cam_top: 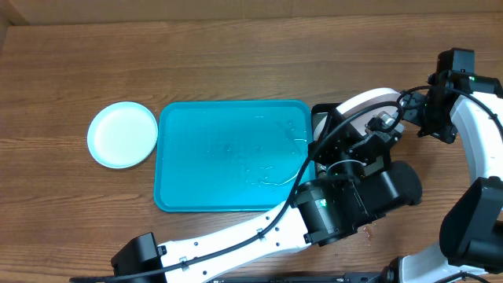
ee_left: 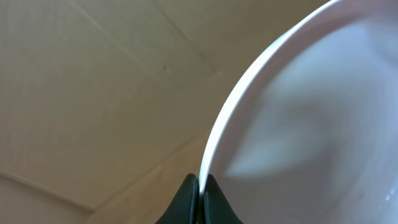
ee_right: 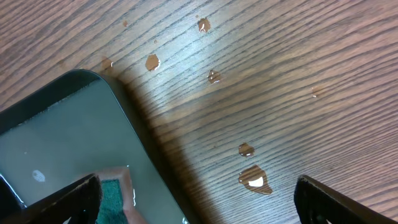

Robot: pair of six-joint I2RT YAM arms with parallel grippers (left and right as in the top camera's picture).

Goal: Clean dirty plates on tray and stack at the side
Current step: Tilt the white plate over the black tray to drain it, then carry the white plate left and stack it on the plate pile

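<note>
Near the counter's (cam_top: 236, 47) right edge, the white plate (ee_left: 311, 124) is pinched at its rim by the left claw (ee_left: 200, 186), probably for draining; the right claw (ee_right: 196, 190) is spread.

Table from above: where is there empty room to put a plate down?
The table is barest along the top of the picture, above the turquoise tray and light blue plate. The tray's floor is bare too, though wet. The right side is crowded: left arm, right arm, white plate and black tray.
</note>
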